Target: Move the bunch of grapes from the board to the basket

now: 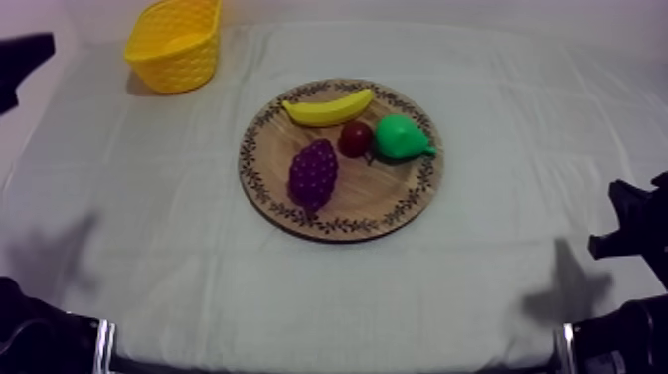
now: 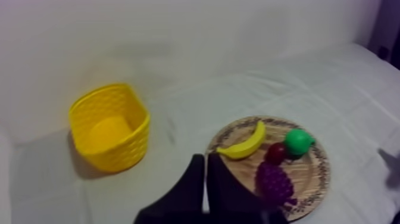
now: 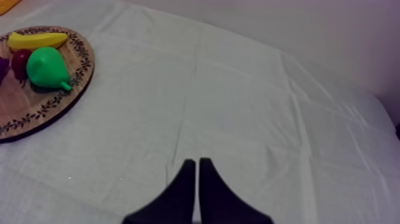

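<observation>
Work is not begun: bunch of grapes [image 1: 312,172] lies on wooden board [image 1: 386,191], yellow basket [image 1: 181,68] empty; left claw [image 2: 205,161] and right claw [image 3: 197,164] narrow, holding nothing

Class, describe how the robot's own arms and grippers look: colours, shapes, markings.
Both grippers are plain black. The left gripper and the right gripper each have two fingers tapering to narrow tips, no markings visible. In the top view the left arm and right arm are black, each with a pale band.
</observation>
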Controlling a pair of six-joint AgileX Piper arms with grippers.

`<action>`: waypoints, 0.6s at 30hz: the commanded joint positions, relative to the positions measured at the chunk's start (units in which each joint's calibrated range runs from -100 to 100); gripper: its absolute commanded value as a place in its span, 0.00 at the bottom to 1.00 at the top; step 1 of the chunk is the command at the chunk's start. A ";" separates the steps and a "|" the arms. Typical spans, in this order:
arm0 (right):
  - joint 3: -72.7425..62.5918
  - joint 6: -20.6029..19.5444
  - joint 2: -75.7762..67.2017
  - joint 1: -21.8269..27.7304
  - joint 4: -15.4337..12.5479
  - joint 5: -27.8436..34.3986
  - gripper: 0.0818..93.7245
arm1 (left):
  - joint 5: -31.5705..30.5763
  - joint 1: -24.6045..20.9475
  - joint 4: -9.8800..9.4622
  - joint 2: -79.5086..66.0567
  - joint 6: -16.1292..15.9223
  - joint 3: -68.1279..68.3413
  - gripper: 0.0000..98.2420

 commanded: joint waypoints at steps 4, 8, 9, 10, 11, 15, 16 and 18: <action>-0.01 0.01 0.02 0.03 0.00 0.00 0.00 | 6.28 7.32 -0.17 12.42 -0.64 -18.37 0.00; -0.01 0.01 0.02 0.03 0.00 0.00 0.00 | 9.30 12.11 -0.53 18.89 -0.57 -25.06 0.00; -0.01 0.01 0.02 0.03 0.00 0.00 0.00 | 9.90 13.35 -0.61 20.50 -0.50 -26.42 0.00; -0.01 0.01 0.02 0.03 0.00 0.00 0.00 | 10.56 14.55 -0.66 22.17 -0.43 -27.76 0.00; -0.01 0.01 0.02 0.03 0.00 0.00 0.00 | 11.31 15.74 -0.70 23.85 -0.39 -29.04 0.00; -0.01 0.01 0.02 0.03 0.00 0.00 0.00 | 13.11 19.87 -0.73 30.23 0.04 -32.52 0.00; -0.01 0.01 0.02 0.03 0.00 0.00 0.00 | 13.17 20.63 -0.66 31.70 0.15 -33.01 0.00; -0.01 0.01 0.02 0.03 0.00 0.00 0.00 | 13.16 21.96 -0.55 34.77 0.44 -33.96 0.00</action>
